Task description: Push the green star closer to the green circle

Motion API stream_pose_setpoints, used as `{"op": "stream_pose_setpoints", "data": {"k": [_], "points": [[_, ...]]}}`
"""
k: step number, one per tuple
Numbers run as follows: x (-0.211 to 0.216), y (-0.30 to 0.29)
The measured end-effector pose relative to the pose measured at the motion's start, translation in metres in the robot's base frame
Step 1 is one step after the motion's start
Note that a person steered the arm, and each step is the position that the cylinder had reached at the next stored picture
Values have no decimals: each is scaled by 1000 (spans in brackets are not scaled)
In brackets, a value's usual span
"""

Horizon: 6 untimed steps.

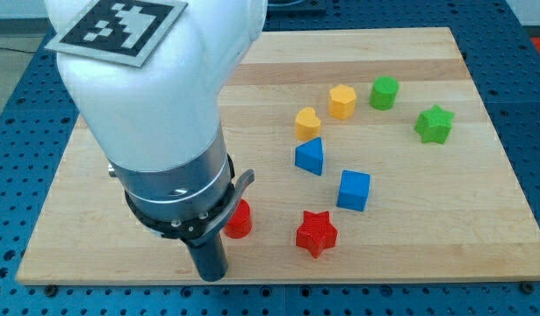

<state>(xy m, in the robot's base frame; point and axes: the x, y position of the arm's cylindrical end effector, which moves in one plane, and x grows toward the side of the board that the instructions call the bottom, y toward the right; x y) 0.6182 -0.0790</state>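
Behind my arm [155, 114], red block [241, 219] half-hidden.

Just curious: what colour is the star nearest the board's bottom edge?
Red. The star shows clearly in the camera view.

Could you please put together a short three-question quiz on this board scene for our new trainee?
1. True or false: the green star-shaped block is touching the green round block.
2. Which block lies nearest my tip? A) the yellow hexagonal block B) the red block partly hidden by the arm C) the blue cube
3. Fill in: the red star-shaped block lies toward the view's ______ from the blue cube.

Key:
1. False; bare wooden board shows between them, the star toward the view's right and lower.
2. B; it sits just to the view's right of the rod.
3. Bottom left.
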Motion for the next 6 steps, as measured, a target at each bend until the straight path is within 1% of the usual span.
{"op": "stream_pose_setpoints", "data": {"k": [1,2,3,4,5,6], "points": [[0,1],[1,45],[-3,166],[-27,235],[-88,279],[-148,296]]}}
